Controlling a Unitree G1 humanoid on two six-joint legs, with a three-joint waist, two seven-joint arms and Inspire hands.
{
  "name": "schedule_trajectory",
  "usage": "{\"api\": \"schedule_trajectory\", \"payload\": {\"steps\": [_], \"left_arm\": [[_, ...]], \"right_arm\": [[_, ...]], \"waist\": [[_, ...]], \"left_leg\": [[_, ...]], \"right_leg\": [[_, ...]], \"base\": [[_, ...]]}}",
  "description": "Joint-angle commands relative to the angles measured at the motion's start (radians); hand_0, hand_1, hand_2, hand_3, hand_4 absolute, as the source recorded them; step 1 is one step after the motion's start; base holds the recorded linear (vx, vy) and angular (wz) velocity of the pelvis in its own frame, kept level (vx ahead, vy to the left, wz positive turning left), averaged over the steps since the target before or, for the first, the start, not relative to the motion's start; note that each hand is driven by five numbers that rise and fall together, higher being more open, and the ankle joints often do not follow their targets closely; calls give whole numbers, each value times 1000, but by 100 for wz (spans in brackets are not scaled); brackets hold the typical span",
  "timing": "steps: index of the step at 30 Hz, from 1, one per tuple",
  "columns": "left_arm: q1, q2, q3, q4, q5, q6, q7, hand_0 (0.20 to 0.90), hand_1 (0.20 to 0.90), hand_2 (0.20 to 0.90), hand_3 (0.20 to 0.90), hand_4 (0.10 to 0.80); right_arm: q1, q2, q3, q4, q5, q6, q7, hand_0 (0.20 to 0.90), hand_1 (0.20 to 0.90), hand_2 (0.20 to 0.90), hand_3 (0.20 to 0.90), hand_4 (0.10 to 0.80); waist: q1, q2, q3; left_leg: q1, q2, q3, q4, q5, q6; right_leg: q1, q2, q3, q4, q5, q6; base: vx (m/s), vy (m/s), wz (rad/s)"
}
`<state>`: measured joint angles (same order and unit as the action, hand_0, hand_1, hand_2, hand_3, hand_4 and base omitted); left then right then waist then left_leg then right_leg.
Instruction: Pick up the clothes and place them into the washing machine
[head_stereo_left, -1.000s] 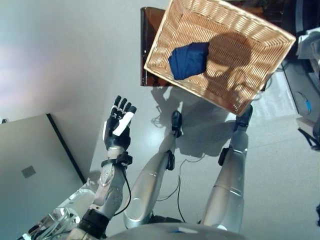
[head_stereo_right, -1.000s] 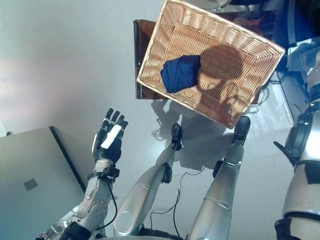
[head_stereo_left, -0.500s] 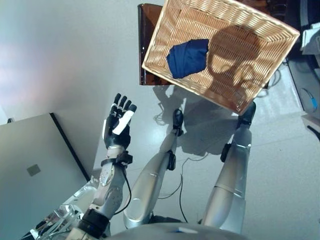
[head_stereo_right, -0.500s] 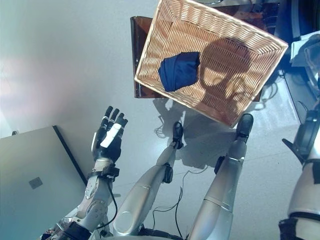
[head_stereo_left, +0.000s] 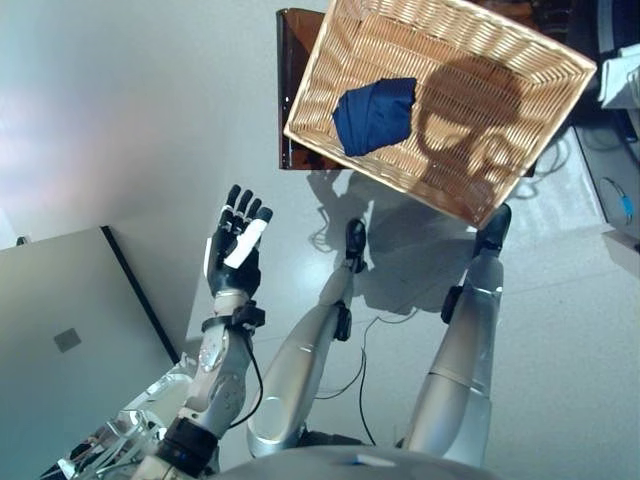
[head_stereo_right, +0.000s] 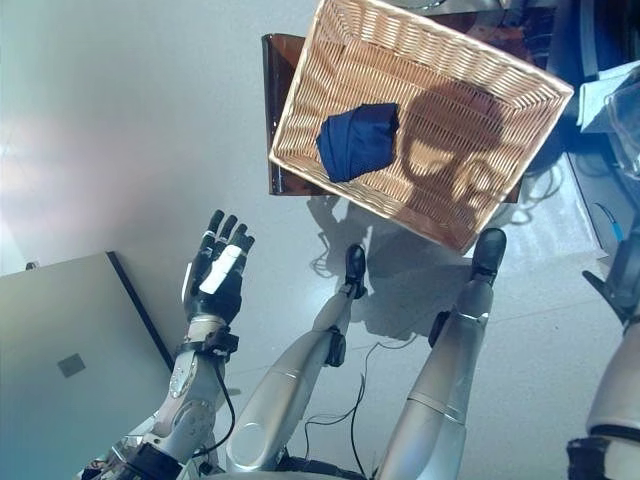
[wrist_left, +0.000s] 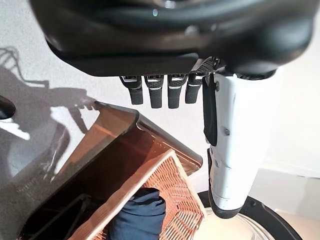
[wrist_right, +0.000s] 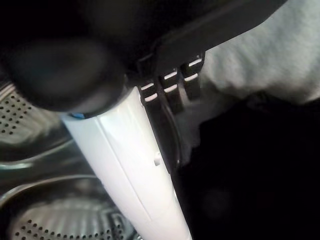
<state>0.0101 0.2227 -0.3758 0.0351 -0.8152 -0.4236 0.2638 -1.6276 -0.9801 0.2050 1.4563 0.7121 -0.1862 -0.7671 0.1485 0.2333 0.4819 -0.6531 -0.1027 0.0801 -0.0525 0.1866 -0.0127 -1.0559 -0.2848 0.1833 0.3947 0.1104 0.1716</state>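
Observation:
A navy blue cloth (head_stereo_left: 375, 115) lies bunched in the left part of a wicker basket (head_stereo_left: 520, 110), the only garment in it. My left hand (head_stereo_left: 235, 265) is raised open over the floor, well short of the basket and to its left, holding nothing. In the left wrist view the cloth (wrist_left: 140, 217) and basket (wrist_left: 170, 180) show past the straight fingers. My right hand (wrist_right: 125, 155) appears only in its wrist view, open, at a perforated steel drum (wrist_right: 50, 220), with grey cloth (wrist_right: 260, 60) and a dark mass beyond the fingers.
The basket rests on a brown stool (head_stereo_left: 295, 60). A grey flat-topped appliance (head_stereo_left: 70, 340) stands at the lower left beside my left arm. Dark equipment and cables (head_stereo_left: 610, 200) line the right side of the floor.
The camera has shifted a little, so the basket sits slightly differently in view. My right arm has slid further toward the right edge. The left hand has hardly moved.

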Motion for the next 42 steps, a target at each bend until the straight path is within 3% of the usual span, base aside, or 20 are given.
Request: {"api": "schedule_trajectory", "payload": {"steps": [1,14,19,30,34,42], "left_arm": [[14,43,23,-126,30,-89,15,900,900,900,900,800],[8,56,28,-134,46,-101,17,900,900,900,900,800],[-7,53,35,-121,44,-110,19,900,900,900,900,800],[-8,35,62,-114,24,-114,17,900,900,900,900,800],[-3,28,74,-100,16,-115,20,900,900,900,900,800],[16,25,92,-84,13,-110,18,900,900,900,900,800]], "right_arm": [[-133,-134,240,-52,-80,-37,-37,900,900,900,900,800],[47,-68,151,-112,-216,-16,-99,900,900,900,900,800],[141,8,75,-144,-236,-26,-99,900,900,900,900,800],[320,198,-62,-240,-248,-70,-115,900,900,900,900,800],[421,328,-109,-292,-305,-76,-146,900,900,900,900,800],[537,489,-133,-345,-372,-67,-149,900,900,900,900,800]], "waist": [[-28,149,38],[-30,124,38],[-28,102,38],[-30,76,38],[-30,54,38],[-31,22,38]], "left_leg": [[-21,75,-36,1,-20,-101],[-47,77,-43,56,-28,-94],[-49,76,-44,88,-40,-89],[9,69,-48,85,-43,-81],[35,75,-50,98,-52,-78],[82,83,-62,123,-68,-73]], "right_leg": [[41,69,-37,106,-203,-41],[72,69,-59,71,-168,-43],[114,63,-69,22,-140,-39],[249,45,-91,-92,-95,-31],[316,39,-114,-136,-81,-29],[396,42,-137,-148,-84,-32]], "base": [[-92,17,0],[-16,19,2],[-27,55,0],[0,57,-3],[5,11,-2],[3,2,1]]}}
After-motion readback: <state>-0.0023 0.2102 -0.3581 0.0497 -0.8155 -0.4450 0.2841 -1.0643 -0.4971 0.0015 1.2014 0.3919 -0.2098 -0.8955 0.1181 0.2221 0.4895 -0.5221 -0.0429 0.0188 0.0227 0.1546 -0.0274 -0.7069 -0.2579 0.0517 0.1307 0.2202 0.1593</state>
